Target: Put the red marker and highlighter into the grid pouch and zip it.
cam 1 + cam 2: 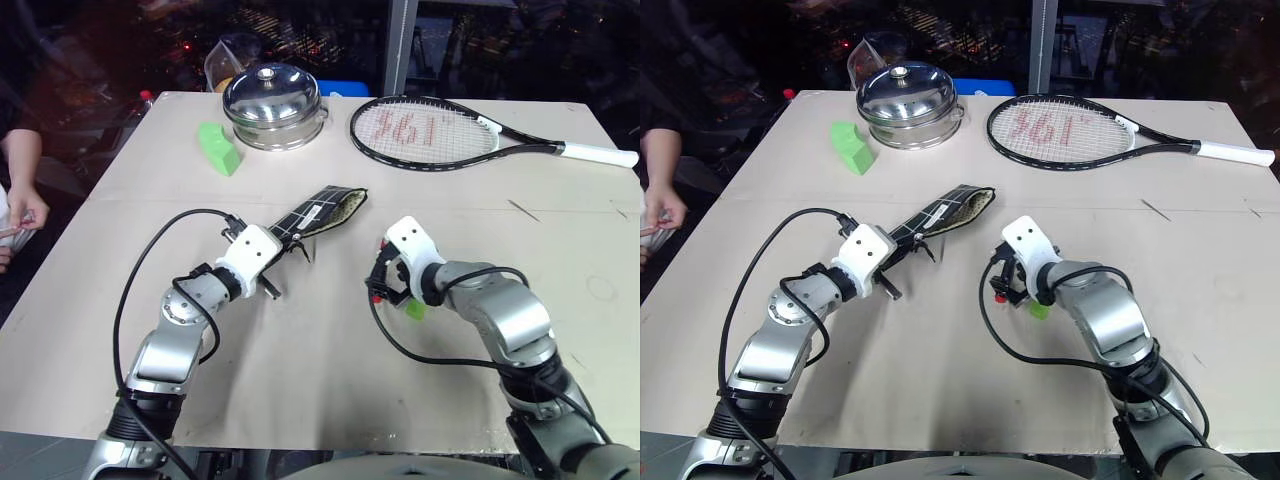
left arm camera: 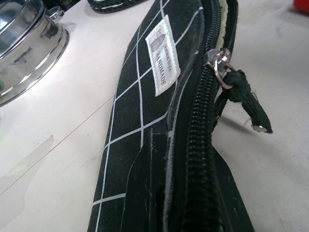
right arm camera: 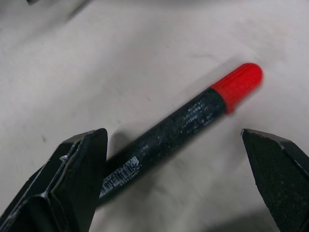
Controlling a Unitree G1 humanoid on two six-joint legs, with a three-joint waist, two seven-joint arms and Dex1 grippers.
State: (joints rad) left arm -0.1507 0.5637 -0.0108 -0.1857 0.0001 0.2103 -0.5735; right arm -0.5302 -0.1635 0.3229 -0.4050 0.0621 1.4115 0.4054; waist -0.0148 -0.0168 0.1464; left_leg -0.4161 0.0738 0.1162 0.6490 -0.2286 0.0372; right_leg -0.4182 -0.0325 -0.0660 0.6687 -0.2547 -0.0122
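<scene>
The grid pouch [image 1: 322, 211] lies slanted at the table's middle, black with white lines and a white label [image 2: 163, 55]. Its far end gapes and shows tan lining, and the zipper pull [image 2: 223, 66] hangs at its side. My left gripper [image 1: 283, 239] is shut on the pouch's near end. To its right my right gripper [image 1: 381, 284] points down, open, with its fingers either side of the red marker [image 3: 183, 124]. The marker lies flat on the table, a black barrel with a red cap. The light-green highlighter [image 1: 414, 309] lies just right of that gripper, partly hidden by the wrist.
A steel pot with a lid [image 1: 272, 105] stands at the back, with a green wedge block [image 1: 218, 148] to its left. A tennis racket [image 1: 430, 132] lies at the back right. A person's hand [image 1: 22, 214] is at the table's left edge.
</scene>
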